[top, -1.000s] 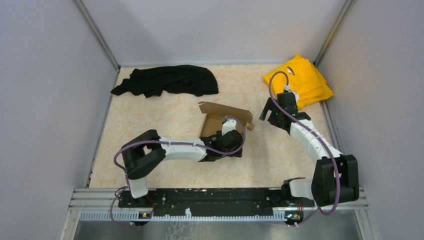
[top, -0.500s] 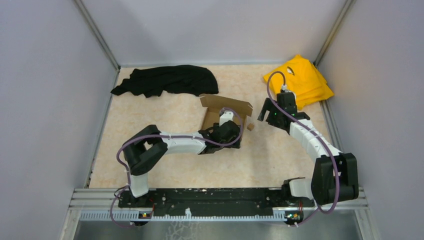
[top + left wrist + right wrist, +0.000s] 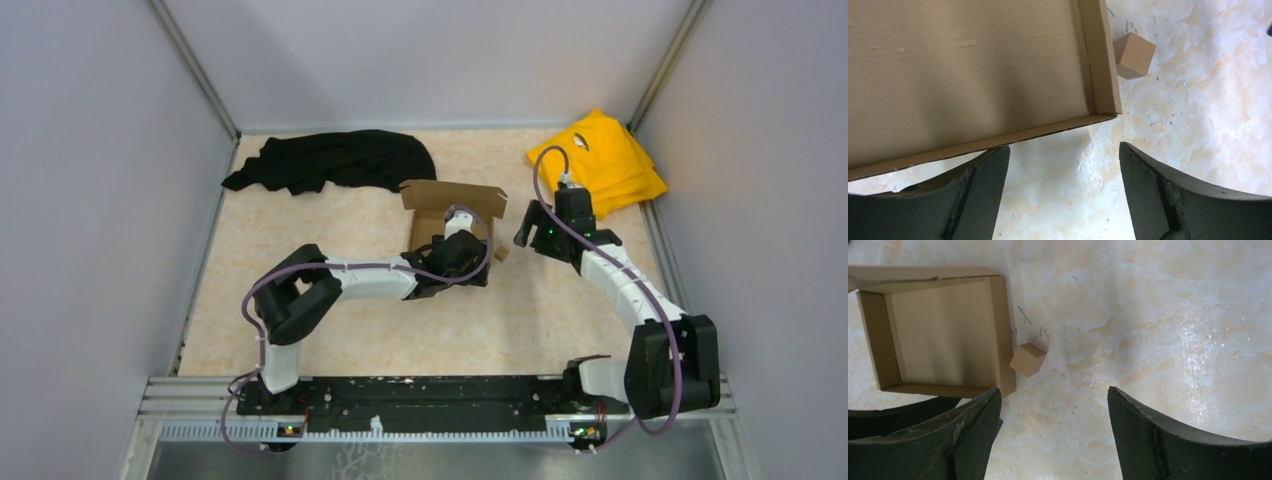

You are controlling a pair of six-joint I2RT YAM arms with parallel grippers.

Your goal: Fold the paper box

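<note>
Brown paper box is partly covered by my left gripper in the top view; this gripper and the right gripper both stand open, empty.

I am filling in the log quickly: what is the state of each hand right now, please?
Left hand: open, holding nothing.
Right hand: open, holding nothing.

A robotics lab cell is shown: a marbled table is enclosed by plain grey panels, with an aluminium rail mounted along its near edge.
</note>
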